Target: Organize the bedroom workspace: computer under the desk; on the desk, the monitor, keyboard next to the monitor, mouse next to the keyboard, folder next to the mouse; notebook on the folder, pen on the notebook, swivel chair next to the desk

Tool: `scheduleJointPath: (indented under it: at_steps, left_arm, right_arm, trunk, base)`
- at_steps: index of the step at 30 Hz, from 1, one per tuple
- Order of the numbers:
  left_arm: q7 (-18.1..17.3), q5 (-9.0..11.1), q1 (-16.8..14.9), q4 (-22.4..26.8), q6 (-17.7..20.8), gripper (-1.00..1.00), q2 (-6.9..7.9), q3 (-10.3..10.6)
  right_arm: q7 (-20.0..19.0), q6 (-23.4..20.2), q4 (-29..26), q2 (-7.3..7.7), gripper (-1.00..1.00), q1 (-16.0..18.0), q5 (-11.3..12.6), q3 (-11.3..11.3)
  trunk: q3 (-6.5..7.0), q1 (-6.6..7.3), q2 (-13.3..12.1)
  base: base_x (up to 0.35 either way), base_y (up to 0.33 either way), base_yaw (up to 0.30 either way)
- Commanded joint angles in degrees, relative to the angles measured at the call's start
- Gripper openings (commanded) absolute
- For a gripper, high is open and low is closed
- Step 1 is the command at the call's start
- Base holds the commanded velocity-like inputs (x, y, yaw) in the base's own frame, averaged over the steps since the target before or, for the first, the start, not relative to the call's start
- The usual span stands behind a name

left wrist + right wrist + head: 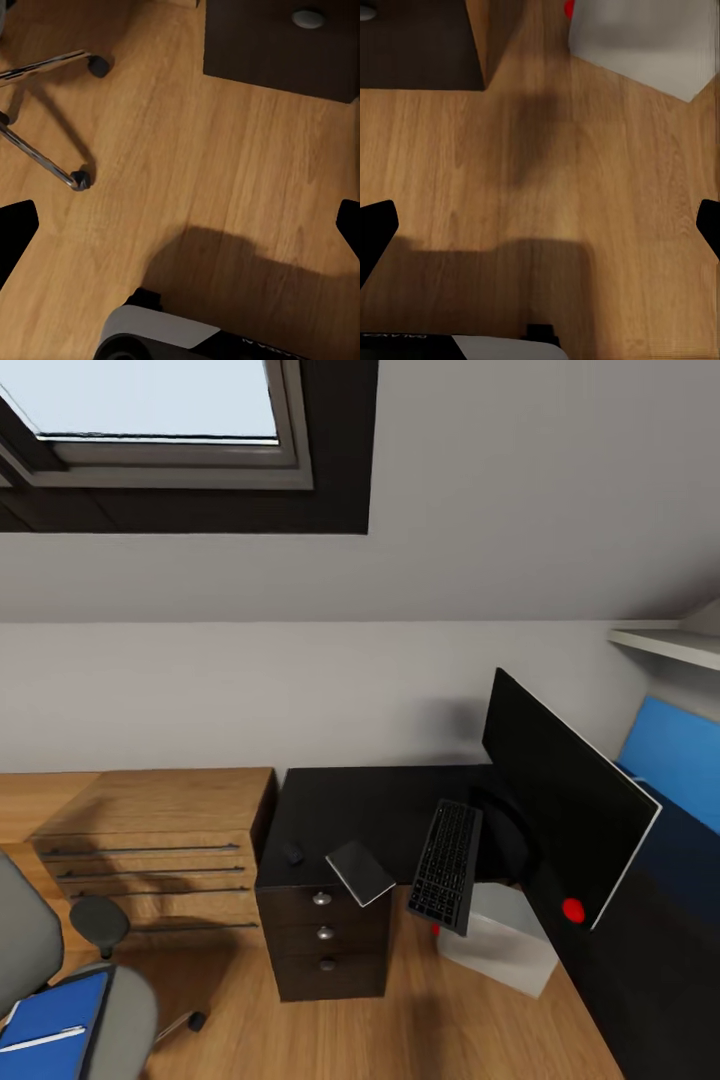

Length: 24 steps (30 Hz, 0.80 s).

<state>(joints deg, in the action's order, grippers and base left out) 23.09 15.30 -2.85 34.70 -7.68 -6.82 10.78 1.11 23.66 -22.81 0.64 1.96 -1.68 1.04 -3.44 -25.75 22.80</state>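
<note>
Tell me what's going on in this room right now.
Nothing is being handled; the robot faces the desk with both grippers open over bare floor. On the desk sit the monitor, the keyboard overhanging the front edge, the mouse and the notebook, which also overhangs. The computer stands under the desk. The folder with the pen on it lies on the swivel chair.

From my head camera I see the desk (330, 810) carrying the monitor (560, 800), the keyboard (446, 865) overhanging its front edge, the notebook (360, 872) tilted over the drawers, and the mouse (293, 853) — the computer (505, 940) beneath. At lower left, the chair (60, 980) holds the folder (55, 1025) and pen (42, 1039).
</note>
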Motion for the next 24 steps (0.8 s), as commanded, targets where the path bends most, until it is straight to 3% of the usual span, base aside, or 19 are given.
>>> scheduleJointPath:
  at_steps: [1,24]
  left_arm:
    - [0.4,0.6,0.0,0.0,-0.3,1.0,0.05,0.4]
    - [0.4,0.6,0.0,-0.1,-0.3,1.0,0.11,0.3]
  right_arm:
    - [0.1,0.2,0.0,0.01,1.0,0.1,-0.2,0.1]
    - [0.1,0.3,0.2,-0.08,1.0,0.1,-0.3,0.2]
  trunk:
    - [-0.13,-0.03,0.1]
    - [-0.13,-0.03,0.1]
  base:
    - [0.0,0.0,-0.188]
    - [0.0,0.0,-0.027]
